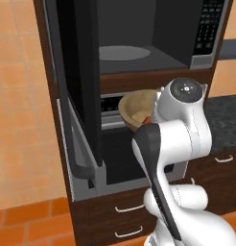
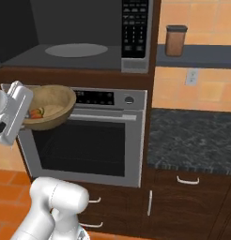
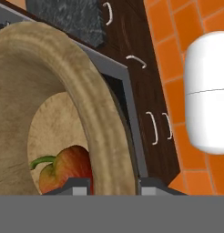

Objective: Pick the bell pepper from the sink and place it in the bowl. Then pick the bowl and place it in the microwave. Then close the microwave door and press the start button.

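The open dark glass microwave door (image 1: 74, 72) stands left. The tool (image 3: 114, 185), clamped on the wide tan wooden bowl (image 2: 48, 111) holding the small red-orange bell pepper (image 3: 63, 175), should lift level into the black-fronted microwave (image 2: 82, 40).

No legible text, brand or number anywhere. Rows of pale marks on the black keypad strip (image 2: 135, 29) of the built-in black microwave, at 12 o'clock in the right base view, too small to read. Same for the steel wall oven's dark display panel (image 2: 95, 97).
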